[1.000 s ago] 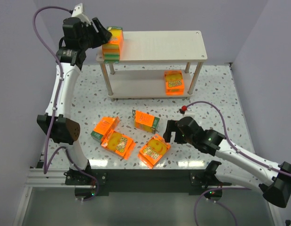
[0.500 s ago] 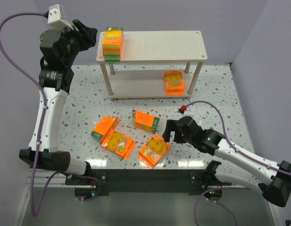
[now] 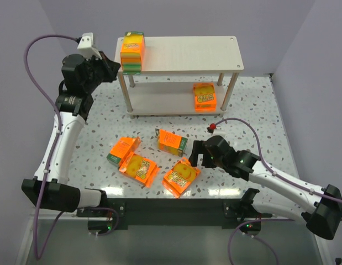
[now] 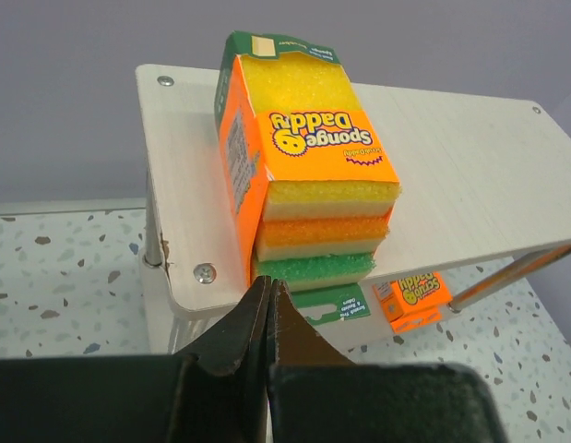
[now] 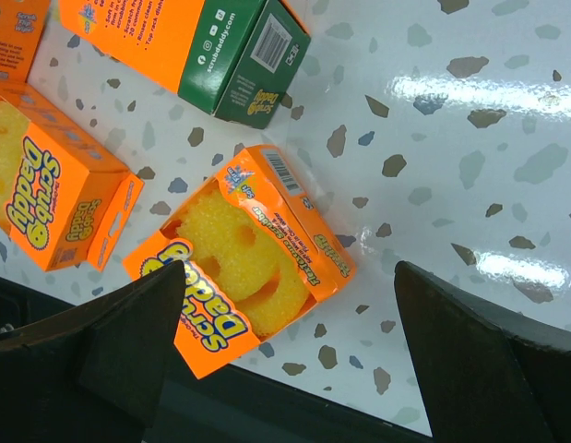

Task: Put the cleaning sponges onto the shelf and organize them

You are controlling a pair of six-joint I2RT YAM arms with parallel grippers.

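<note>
A: Where is the shelf (image 3: pixel 182 52) open?
B: Its top board is bare right of the upper pack (image 3: pixel 132 51) at the left end. The lower board is bare left of the lower pack (image 3: pixel 204 97), roofed by the top board.
A: Anything at the left end?
B: The left gripper (image 3: pixel 115 69), fingers pressed together, just beside that corner.
A: And the table (image 3: pixel 253 105)?
B: A cluster of four packs (image 3: pixel 138 167) fills the near middle, with the right gripper (image 3: pixel 194 154) spread over its right edge. Bare surface lies between cluster and shelf.
</note>
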